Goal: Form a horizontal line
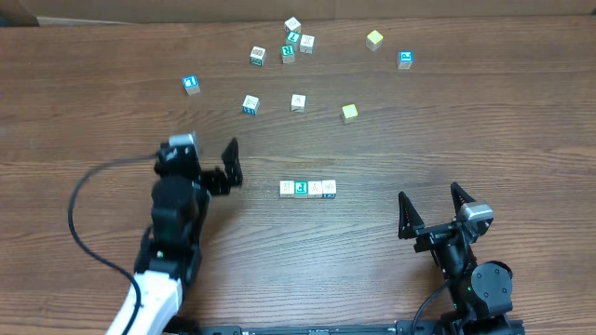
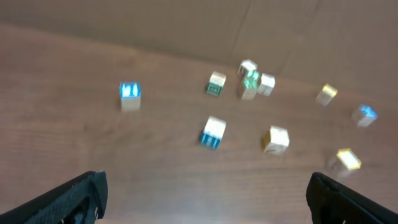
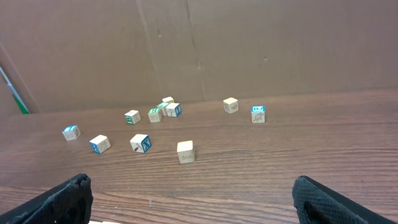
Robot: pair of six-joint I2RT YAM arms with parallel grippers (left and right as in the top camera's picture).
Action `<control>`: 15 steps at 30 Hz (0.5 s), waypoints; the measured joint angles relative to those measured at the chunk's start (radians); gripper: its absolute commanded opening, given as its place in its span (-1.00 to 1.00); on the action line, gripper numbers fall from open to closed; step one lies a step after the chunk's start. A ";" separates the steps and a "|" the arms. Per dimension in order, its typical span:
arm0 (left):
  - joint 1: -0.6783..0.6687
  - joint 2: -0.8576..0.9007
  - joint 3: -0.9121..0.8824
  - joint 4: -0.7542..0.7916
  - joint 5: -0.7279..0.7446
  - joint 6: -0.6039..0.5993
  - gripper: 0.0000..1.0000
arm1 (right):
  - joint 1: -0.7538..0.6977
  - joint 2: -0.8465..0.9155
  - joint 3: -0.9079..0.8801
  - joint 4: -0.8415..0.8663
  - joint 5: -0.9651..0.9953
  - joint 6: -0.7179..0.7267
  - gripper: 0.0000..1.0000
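The horizontal line (image 1: pixel 307 188) is a straight row of several pale alphabet cubes touching edge to edge at the table's middle, with green and blue print. My left gripper (image 1: pixel 200 158) is open and empty, left of the row and apart from it. In the left wrist view the left gripper (image 2: pixel 205 199) has its fingers wide apart over bare wood. My right gripper (image 1: pixel 431 205) is open and empty, to the right of the row and nearer the front. In the right wrist view (image 3: pixel 193 199) a sliver of the row (image 3: pixel 99 222) shows at the bottom edge.
Loose single cubes lie farther back: a blue one (image 1: pixel 191 85), a blue-and-white one (image 1: pixel 250 104), a pale one (image 1: pixel 298 102), a yellow-green one (image 1: pixel 349 113), a cluster (image 1: pixel 293 42), another yellow-green one (image 1: pixel 374 39) and a blue one (image 1: pixel 405 60). A cardboard wall stands behind them.
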 measured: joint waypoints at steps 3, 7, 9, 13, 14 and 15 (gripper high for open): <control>0.000 -0.045 -0.104 0.068 0.000 -0.004 0.99 | 0.000 0.000 0.000 0.000 0.000 0.000 1.00; 0.000 -0.127 -0.228 0.166 0.000 -0.010 0.99 | 0.000 0.000 0.000 0.000 0.000 0.000 1.00; 0.000 -0.169 -0.266 0.176 0.000 -0.011 0.99 | 0.000 0.000 0.000 0.000 0.000 0.000 1.00; 0.000 -0.220 -0.309 0.171 0.000 -0.012 0.99 | 0.000 0.000 0.000 0.000 0.000 0.000 0.99; 0.000 -0.229 -0.314 0.163 0.000 -0.012 0.99 | 0.000 0.000 0.000 0.000 0.000 0.000 1.00; 0.000 -0.243 -0.318 0.141 -0.001 -0.013 0.99 | 0.000 0.000 0.000 0.000 0.000 0.000 1.00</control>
